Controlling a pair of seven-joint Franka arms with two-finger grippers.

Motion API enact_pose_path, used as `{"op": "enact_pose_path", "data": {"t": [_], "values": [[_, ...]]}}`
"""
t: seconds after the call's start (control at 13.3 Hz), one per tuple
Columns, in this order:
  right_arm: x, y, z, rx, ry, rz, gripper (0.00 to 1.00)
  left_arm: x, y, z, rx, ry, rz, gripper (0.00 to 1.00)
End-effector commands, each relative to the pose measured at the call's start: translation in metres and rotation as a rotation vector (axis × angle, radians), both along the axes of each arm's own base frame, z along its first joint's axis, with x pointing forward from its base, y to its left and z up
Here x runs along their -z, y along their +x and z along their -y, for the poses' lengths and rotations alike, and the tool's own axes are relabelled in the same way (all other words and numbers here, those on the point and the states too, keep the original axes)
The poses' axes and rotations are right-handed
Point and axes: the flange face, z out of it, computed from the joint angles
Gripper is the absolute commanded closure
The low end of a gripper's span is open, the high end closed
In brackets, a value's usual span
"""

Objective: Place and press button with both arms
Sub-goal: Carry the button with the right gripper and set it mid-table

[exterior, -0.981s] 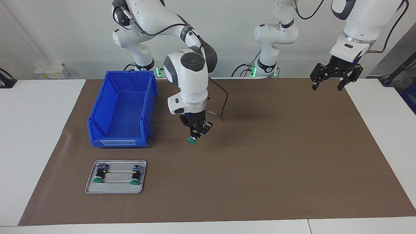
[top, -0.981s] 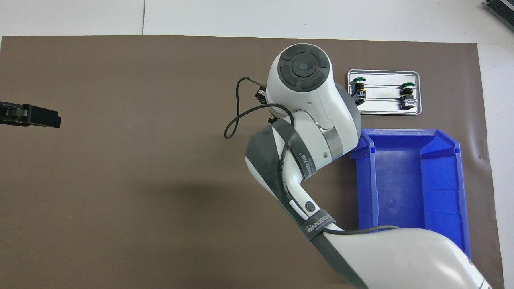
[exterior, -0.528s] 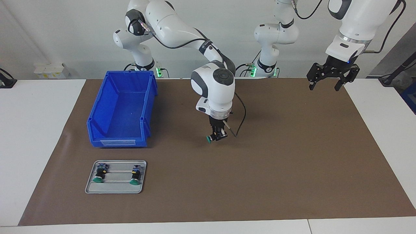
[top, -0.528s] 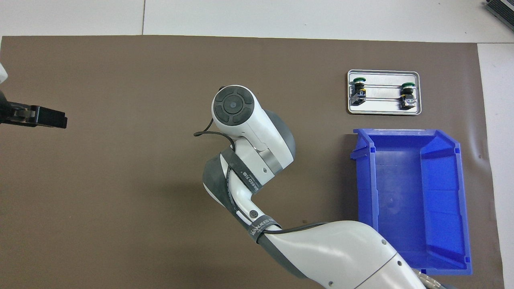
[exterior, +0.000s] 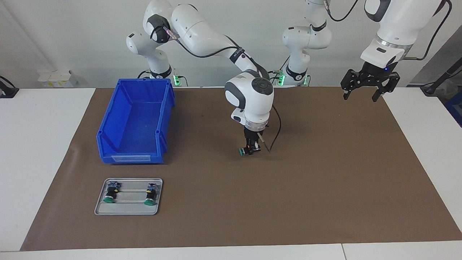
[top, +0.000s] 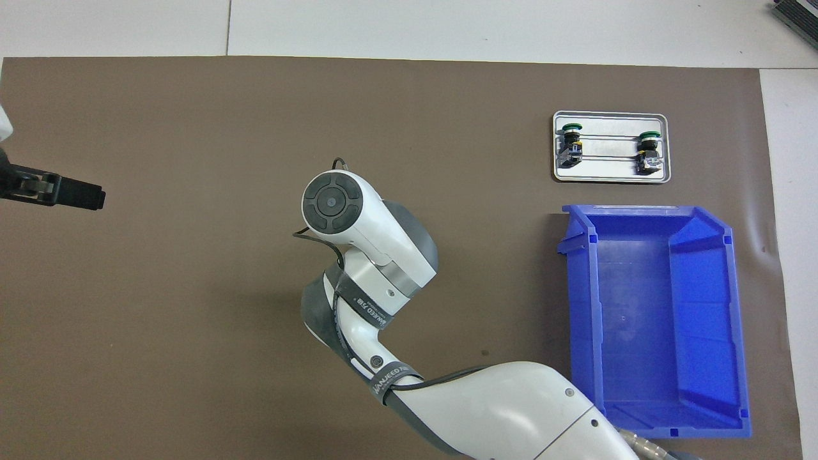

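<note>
Facing view: right gripper point(exterior: 250, 149) is low over mid-mat, w/ jaws clamped on the button point(exterior: 242, 152), green cap sideways toward the blue bin point(exterior: 135, 121). Looks just above the mat point(exterior: 325, 187); contact unclear. Risk: released on its side, it could roll or tip, so no cap-up press. Left gripper point(exterior: 367, 83) waits, jaws wide, over mat's side edge.

Overhead view: the right arm's wrist hides the button. Twins sit in tray point(top: 611, 178) near the table's outer edge; mix-up risk is low.

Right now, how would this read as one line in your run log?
right hand: holds button low over mat | left hand: open, waiting over mat's side edge | tray: two buttons
</note>
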Motion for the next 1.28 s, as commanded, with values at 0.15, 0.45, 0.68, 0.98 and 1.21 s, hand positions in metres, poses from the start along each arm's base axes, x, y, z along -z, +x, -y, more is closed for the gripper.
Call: {"op": "enact_pose_path", "data": {"t": [0.15, 0.45, 0.68, 0.98, 1.21], "values": [[0.013, -0.006, 0.011, 0.069, -0.014, 0.011, 1.0, 0.003, -0.007, -0.005, 0.043, -0.011, 0.053, 0.0], [0.015, -0.01, 0.012, 0.099, -0.01, 0.014, 0.32, 0.003, -0.008, -0.002, 0.147, -0.003, 0.062, 0.0], [0.016, -0.015, 0.012, 0.076, -0.029, 0.024, 0.01, 0.002, -0.008, 0.005, 0.165, -0.001, 0.063, 0.0], [-0.03, -0.007, 0.022, 0.001, -0.027, 0.076, 0.01, 0.002, -0.011, 0.033, 0.22, -0.002, 0.063, 0.0], [-0.111, 0.014, 0.089, -0.128, 0.008, 0.115, 0.01, 0.01, -0.014, 0.061, 0.37, 0.005, 0.097, 0.01]]}}
